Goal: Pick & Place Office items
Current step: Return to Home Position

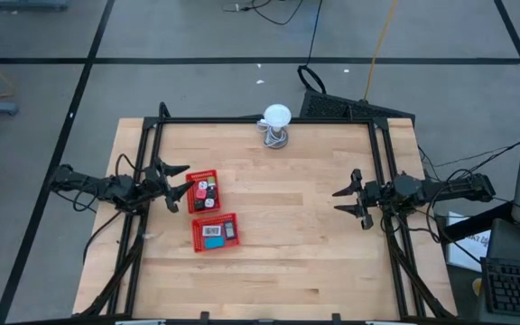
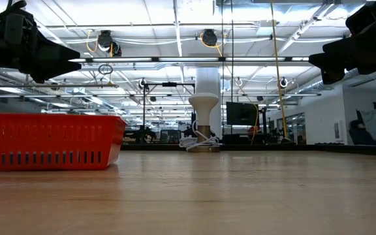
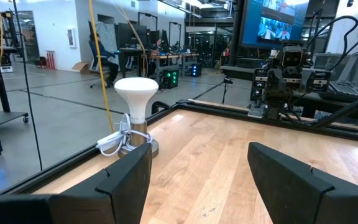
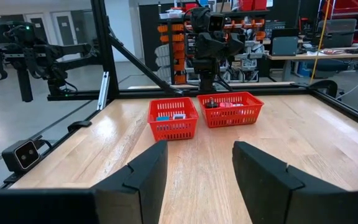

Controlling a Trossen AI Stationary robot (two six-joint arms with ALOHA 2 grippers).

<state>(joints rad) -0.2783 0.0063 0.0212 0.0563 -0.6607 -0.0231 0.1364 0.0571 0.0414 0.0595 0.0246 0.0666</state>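
Observation:
Two red mesh trays sit left of the table's centre. The far tray [image 1: 204, 192] holds small red, pink and black pieces [image 4: 224, 104]. The near tray [image 1: 214, 232] holds a teal-blue packet and a white-framed item, which also show in the right wrist view [image 4: 168, 117]. My left gripper [image 1: 181, 187] hovers open just left of the far tray, fingers pointing toward the table's right. My right gripper [image 1: 339, 201] hangs open over the right part of the table, pointing left toward the trays. Both are well above the wood in the low view.
A white bulb-shaped lamp on a solid base [image 1: 276, 125] stands at the middle of the far edge. A black frame [image 1: 379, 162] runs along the table's left, far and right sides. Bare wood [image 1: 287, 244] lies between the trays and the right gripper.

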